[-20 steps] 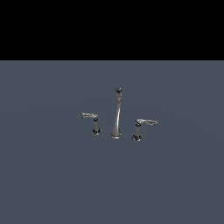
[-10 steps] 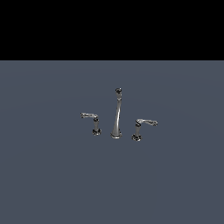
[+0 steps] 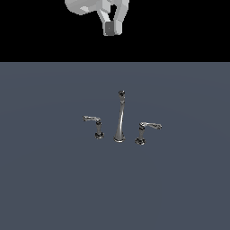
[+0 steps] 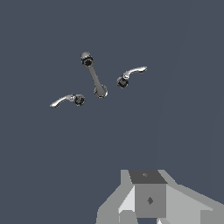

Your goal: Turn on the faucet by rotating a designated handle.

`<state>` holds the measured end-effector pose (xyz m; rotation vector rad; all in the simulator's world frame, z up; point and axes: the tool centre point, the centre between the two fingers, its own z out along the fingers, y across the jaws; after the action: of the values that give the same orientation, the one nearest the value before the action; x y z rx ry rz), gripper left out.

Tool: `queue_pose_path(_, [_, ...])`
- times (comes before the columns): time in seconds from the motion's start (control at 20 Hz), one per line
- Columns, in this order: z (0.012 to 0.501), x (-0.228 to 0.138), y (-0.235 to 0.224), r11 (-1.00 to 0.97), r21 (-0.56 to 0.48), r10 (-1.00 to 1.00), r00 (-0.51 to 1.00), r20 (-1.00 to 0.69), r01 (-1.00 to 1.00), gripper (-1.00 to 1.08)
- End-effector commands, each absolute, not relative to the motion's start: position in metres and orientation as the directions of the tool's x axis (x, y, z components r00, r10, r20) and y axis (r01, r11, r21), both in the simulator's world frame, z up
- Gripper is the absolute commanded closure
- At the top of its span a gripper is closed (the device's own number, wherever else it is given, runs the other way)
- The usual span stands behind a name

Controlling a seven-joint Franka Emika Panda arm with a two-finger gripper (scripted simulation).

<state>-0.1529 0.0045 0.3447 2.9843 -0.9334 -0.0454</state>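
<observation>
Exterior view: gripper sits at the top centre of the frame, well above everything; both fingers and part of the hand show, the fingertips together. Faucet stands mid-frame on the flat slate-grey floor: slim tapered chrome spout with a dark tip, and a short lever post on each side. Target handle is just right of the spout; dark base ring, thin lever pointing toward the frame's right. Wrist view shows the same set in the upper half, handle well clear of the gripper. Judgement: rigid polished metal, likely slippery; turns about its post only; push or pinch near the lever's tip for leverage, not the post.
</observation>
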Motion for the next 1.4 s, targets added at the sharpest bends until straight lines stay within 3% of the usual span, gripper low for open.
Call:
queue_pose_path(0.0, [0.329,-0.141,0.002,-0.779,0.021,-0.627,0.779,-0.021,-0.626,1.08])
queue_pose_path(1.35, [0.161,-0.036,-0.084,-0.128,0.009,-0.992,0.128,-0.004,-0.992,1.08])
